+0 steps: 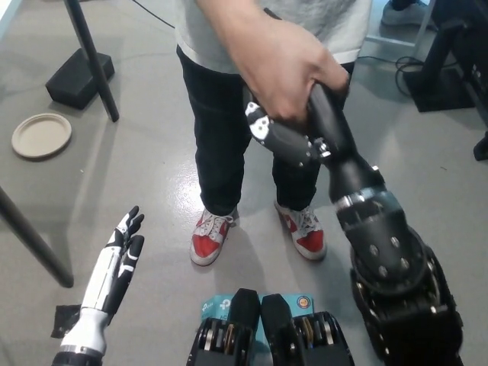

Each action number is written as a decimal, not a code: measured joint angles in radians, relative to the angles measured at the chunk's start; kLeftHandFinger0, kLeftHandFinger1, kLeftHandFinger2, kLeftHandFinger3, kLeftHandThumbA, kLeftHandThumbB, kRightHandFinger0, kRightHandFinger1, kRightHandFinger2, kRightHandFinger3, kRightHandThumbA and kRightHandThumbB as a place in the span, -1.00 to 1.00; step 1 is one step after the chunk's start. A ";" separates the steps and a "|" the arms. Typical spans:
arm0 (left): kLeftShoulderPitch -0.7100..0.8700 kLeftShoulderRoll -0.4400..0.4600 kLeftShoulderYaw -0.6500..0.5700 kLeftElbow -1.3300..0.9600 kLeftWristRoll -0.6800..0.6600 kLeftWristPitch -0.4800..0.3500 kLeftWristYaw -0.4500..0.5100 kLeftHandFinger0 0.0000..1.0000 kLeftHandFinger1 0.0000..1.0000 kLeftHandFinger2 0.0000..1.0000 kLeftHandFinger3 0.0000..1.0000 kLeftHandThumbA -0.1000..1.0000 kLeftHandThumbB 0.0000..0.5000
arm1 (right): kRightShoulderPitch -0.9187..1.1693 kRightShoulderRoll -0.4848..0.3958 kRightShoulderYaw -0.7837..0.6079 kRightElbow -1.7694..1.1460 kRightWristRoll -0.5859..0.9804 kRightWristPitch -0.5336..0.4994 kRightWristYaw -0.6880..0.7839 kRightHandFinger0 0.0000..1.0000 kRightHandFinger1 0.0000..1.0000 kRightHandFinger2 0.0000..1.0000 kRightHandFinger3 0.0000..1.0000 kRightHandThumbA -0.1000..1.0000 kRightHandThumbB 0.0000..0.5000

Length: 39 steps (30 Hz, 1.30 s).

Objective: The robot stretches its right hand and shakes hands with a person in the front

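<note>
Right hand [286, 137] is raised at centre, wrapped by the person's hand [286, 72]; black fingers stay open in the clasp. The person stands directly in front, red-and-white shoes [207, 236] on the grey floor. Left hand [118, 263] rests lower left, fingers straight and slightly spread, holding nothing.

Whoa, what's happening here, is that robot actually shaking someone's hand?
Yes. The robot's black right hand is stretched forward, and the person's hand is wrapped over it in a handshake. The person stands right in front on the grey floor, in red and white shoes. The robot's white left hand rests at the lower left, open and holding nothing. A round plate lies on the floor off to the side.
</note>
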 measured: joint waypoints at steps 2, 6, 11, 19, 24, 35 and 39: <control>0.000 0.000 0.000 0.000 0.000 0.000 0.000 1.00 1.00 1.00 1.00 1.00 -0.88 | 0.021 0.000 0.005 -0.051 -0.001 0.016 0.006 1.00 1.00 1.00 1.00 -0.18 0.09; 0.000 0.000 0.000 0.000 0.000 0.000 0.000 1.00 1.00 1.00 1.00 1.00 -0.90 | 0.045 -0.002 0.008 -0.136 -0.002 0.067 0.023 1.00 1.00 1.00 1.00 -0.12 0.10; 0.000 0.001 0.000 -0.001 0.000 0.000 0.000 1.00 1.00 1.00 1.00 1.00 -0.93 | -0.009 -0.010 -0.014 -0.126 0.017 0.140 0.068 1.00 1.00 1.00 1.00 -0.25 -0.10; -0.002 0.001 -0.002 -0.001 0.000 0.000 0.000 1.00 1.00 1.00 1.00 1.00 -0.90 | -0.154 -0.017 -0.047 0.287 0.031 0.136 0.078 1.00 1.00 1.00 1.00 -0.15 0.00; -0.003 0.001 -0.003 -0.004 -0.001 0.000 -0.001 1.00 1.00 1.00 1.00 1.00 -0.93 | -0.230 -0.014 -0.063 0.559 0.036 0.108 0.071 1.00 1.00 1.00 1.00 -0.22 -0.02; -0.012 0.003 -0.004 -0.009 -0.001 0.000 -0.004 1.00 1.00 1.00 1.00 1.00 -0.90 | -0.235 -0.030 -0.029 0.551 0.021 0.065 0.075 1.00 1.00 1.00 1.00 0.65 1.00; -0.011 0.004 -0.004 -0.009 0.001 0.001 -0.005 1.00 1.00 1.00 1.00 1.00 -0.91 | -0.214 -0.055 0.009 0.436 0.009 0.053 0.088 1.00 1.00 1.00 1.00 0.73 1.00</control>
